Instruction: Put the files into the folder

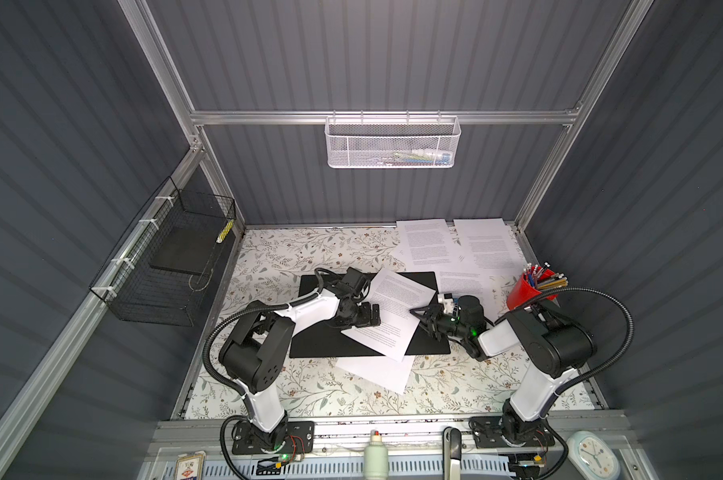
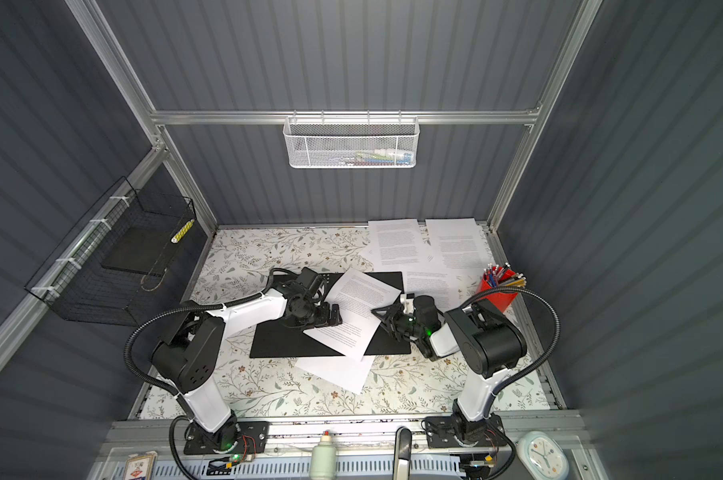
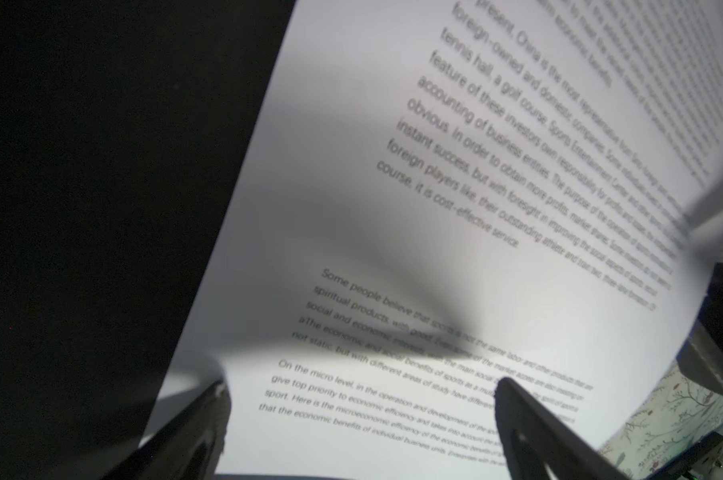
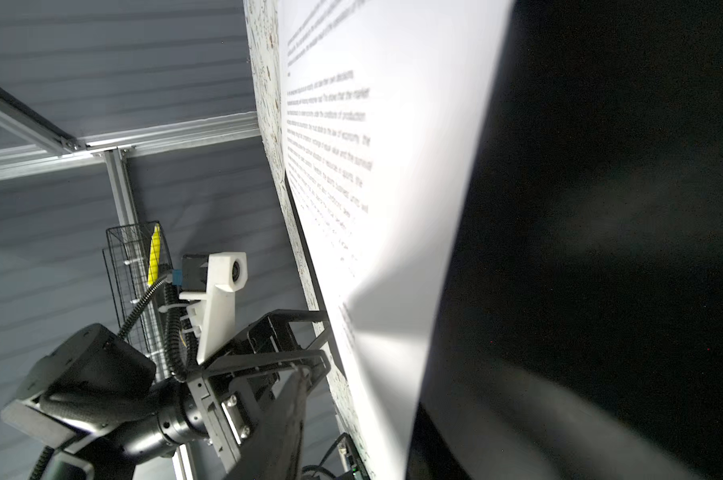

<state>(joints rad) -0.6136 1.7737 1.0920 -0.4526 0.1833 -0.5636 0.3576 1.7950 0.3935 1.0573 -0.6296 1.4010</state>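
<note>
One open folder [image 1: 322, 345], at least five files [image 1: 428, 243] counted.
Between the claws one sheet [image 1: 393, 307] is laid on the folder. The left gripper [image 1: 372, 316] is held spread over it; the right gripper [image 1: 414, 311], at its other edge, cannot be judged. Both arms are bent inward over a floral table [image 1: 293, 253], walled in grey.

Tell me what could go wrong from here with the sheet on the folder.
1. The sheet lies skewed across the folder, corners past its edges; closing the folder now would likely crease it.
2. The right gripper sits at the sheet's edge; a pinch there could buckle the paper or catch the folder too.
3. A second sheet sticks out from under the folder and may get dragged along.
</note>
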